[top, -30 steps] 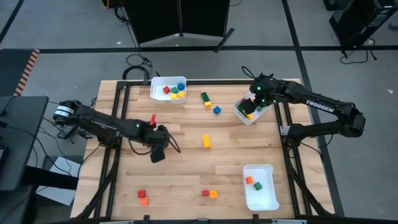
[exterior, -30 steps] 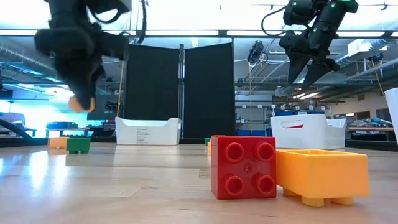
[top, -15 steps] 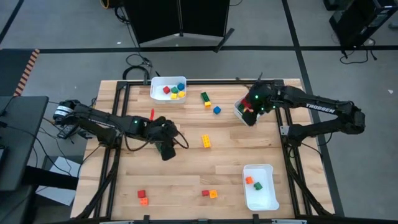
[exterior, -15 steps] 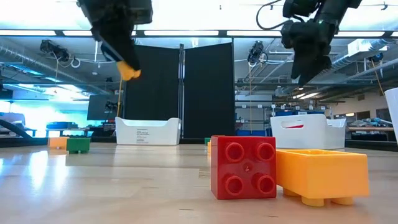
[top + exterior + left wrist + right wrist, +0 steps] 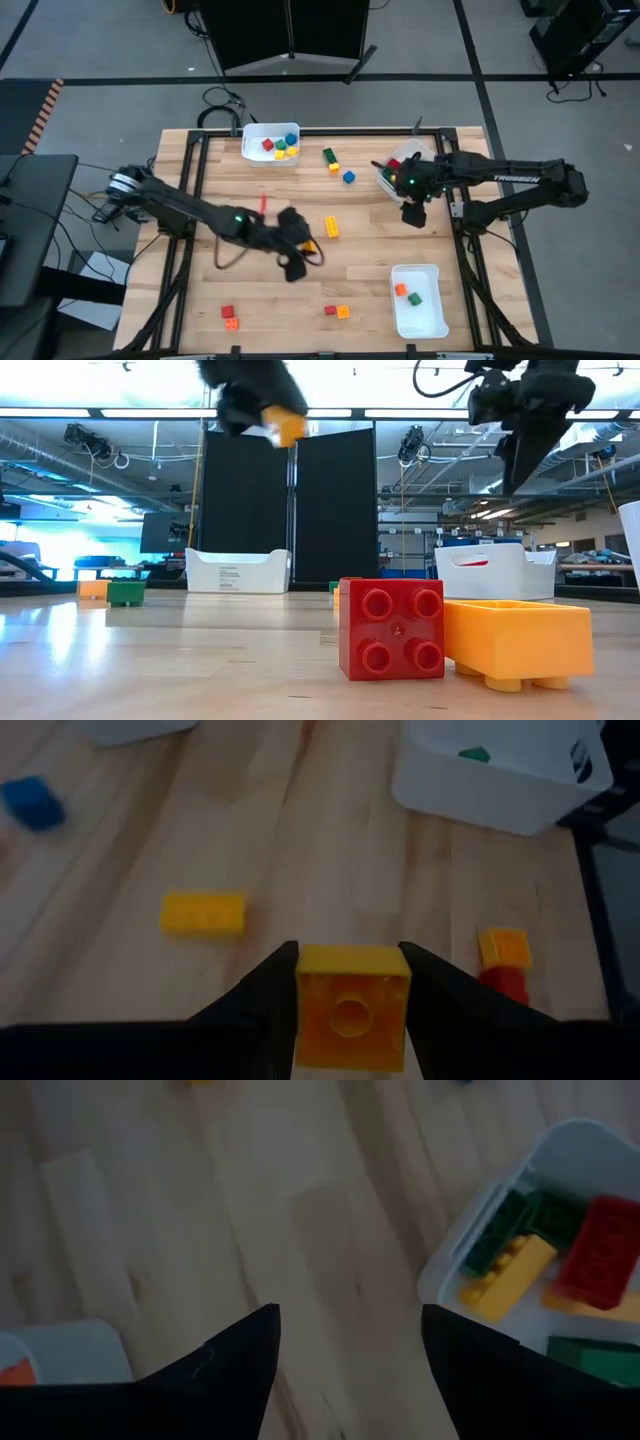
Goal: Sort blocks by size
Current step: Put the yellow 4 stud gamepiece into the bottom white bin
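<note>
Nearest the front edge of the table, at about six o'clock, sit a red block (image 5: 391, 630) and an orange block (image 5: 520, 638) touching side by side, with another small red-and-orange pair (image 5: 229, 316) toward seven o'clock. The bin at five o'clock (image 5: 436, 322) already holds an orange and a green piece. Just past these, near the table's middle, the left gripper (image 5: 296, 250) hangs above the wood with its fingers clamped on a yellow-orange brick (image 5: 351, 1002), which fills the gap between them squarely. A loose yellow brick (image 5: 331, 228) lies just beyond it toward twelve o'clock. The step in hand looks like carrying this held brick to a bin, and the bin at five o'clock seems the likely goal, though that is only a judgement. To do it well, the arm should keep the brick high enough to pass over the bin wall, centre it over the open interior rather than the rim, and part the fingers only once low inside, so the piece does not bounce out. Farther back at two o'clock, the right gripper (image 5: 412, 208) hovers beside a tilted bin (image 5: 470, 1255) holding red, green and yellow bricks; its fingers stand apart and empty. It should stay clear of the left arm's path. Farthest, at eleven o'clock, a bin (image 5: 248, 150) holds small pieces, with a green-and-yellow stack (image 5: 330, 158) and a blue cube (image 5: 348, 177) loose nearby.
</note>
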Available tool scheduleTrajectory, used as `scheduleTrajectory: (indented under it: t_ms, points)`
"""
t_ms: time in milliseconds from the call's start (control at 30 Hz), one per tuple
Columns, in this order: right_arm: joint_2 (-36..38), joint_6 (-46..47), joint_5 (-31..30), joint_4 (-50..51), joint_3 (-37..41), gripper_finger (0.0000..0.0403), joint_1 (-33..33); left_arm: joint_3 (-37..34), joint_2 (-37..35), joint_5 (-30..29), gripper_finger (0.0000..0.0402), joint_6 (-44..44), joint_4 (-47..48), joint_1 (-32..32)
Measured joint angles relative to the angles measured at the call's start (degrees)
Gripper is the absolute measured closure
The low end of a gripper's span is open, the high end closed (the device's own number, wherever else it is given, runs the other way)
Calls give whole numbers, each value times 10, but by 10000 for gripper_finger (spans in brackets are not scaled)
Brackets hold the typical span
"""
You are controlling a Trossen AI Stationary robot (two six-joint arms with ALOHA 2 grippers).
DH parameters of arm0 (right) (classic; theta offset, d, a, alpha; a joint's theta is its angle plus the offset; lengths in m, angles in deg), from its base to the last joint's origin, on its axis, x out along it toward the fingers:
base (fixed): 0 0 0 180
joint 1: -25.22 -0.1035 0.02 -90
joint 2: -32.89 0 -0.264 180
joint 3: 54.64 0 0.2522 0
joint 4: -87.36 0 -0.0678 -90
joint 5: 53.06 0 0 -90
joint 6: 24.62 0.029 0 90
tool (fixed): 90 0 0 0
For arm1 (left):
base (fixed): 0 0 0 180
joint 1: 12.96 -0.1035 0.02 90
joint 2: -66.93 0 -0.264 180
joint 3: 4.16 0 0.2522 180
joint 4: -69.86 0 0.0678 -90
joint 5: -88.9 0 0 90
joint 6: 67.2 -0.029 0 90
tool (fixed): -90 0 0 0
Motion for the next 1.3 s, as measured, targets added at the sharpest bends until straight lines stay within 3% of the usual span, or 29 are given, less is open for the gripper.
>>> scheduleTrajectory:
  t_ms: [300, 600, 900, 1067, 1300]
  points:
    - [0, -7, 2, 3, 0, 150, -42, 255, 230, -75, 250, -59, -7, 27]
    - [0, -22, 10, 39, 0, 150, -89, 507, 449, -83, 250, -136, -124, 30]
    - [0, -23, 11, 45, 0, 156, -117, 693, 649, -77, 249, -148, -216, 30]
    - [0, -23, 11, 47, 0, 155, -129, 671, 672, -80, 241, -107, -329, 31]
    - [0, -21, 11, 47, 0, 158, -142, 665, 671, -80, 222, -100, -320, 31]
